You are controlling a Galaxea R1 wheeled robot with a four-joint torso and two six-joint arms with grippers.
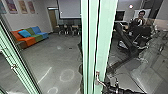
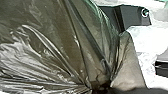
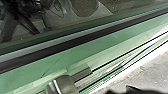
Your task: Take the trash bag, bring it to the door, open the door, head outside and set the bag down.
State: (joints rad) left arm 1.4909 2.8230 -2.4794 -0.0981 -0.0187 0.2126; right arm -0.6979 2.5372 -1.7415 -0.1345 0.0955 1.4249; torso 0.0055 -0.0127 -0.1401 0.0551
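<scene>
Easing the pale green door [image 1: 106,37] slowly should work best, with the trash bag [image 2: 50,42], gathered in the left claw [image 2: 101,88], well clear of its edge. The right claw [image 1: 111,88] is by the handle [image 1: 97,77]; wide or narrow, I cannot tell.

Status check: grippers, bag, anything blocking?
Left gripper pinching trash bag by its gathered neck. Right gripper at door handle. Green upright ahead, likely in the way.

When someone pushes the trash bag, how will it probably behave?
The trash bag will probably be floppy and change shape, since its film is wrinkled and gathers into folds. Its shiny surface suggests it may be somewhat slippery.
</scene>
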